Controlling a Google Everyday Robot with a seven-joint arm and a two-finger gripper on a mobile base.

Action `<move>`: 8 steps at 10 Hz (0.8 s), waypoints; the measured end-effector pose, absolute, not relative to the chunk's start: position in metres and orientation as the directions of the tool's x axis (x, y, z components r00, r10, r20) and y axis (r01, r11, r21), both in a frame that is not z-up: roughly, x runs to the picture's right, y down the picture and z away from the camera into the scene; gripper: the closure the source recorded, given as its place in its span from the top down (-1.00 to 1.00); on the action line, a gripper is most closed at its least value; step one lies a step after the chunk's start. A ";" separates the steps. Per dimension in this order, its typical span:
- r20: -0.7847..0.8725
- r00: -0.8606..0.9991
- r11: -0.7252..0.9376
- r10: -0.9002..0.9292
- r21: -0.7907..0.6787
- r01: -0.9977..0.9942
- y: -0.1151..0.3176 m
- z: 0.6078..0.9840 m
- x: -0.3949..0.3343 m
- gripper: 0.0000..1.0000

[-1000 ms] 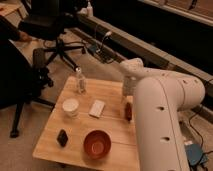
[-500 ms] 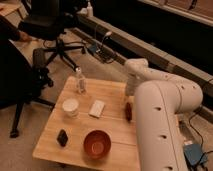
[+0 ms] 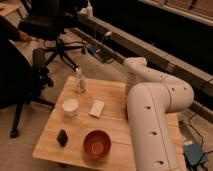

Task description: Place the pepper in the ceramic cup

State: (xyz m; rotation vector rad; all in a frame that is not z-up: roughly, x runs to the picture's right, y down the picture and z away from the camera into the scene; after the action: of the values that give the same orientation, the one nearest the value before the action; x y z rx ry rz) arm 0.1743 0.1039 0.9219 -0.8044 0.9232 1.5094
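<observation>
The white ceramic cup (image 3: 70,106) stands upright on the left half of the wooden table (image 3: 112,91). The pepper is hidden in this view; no dark red shape shows beside the arm. My white arm (image 3: 152,120) fills the right side of the view and reaches over the table's right part. The gripper is hidden behind the arm's thick links, somewhere low over the table's right half, well to the right of the cup.
A clear bottle (image 3: 80,81) stands behind the cup. A flat white block (image 3: 97,108) lies right of the cup. An orange bowl (image 3: 97,144) and a small black block (image 3: 62,137) sit near the front edge. A black office chair (image 3: 50,22) stands behind left.
The arm has shifted slightly left and nearer, and now covers the dark red shape that showed at its left edge over the table.
</observation>
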 end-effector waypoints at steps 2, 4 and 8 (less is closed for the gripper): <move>-0.887 -0.124 -0.046 0.445 0.116 -0.992 0.106 0.926 0.168 0.30; -0.889 -0.120 -0.044 0.442 0.112 -0.993 0.107 0.928 0.164 0.30; -0.893 -0.118 -0.037 0.435 0.113 -0.993 0.114 0.929 0.163 0.27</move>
State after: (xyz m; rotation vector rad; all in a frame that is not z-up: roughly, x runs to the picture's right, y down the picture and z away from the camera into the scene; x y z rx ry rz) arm 0.1633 0.1136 0.9289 -0.8165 0.9438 1.4824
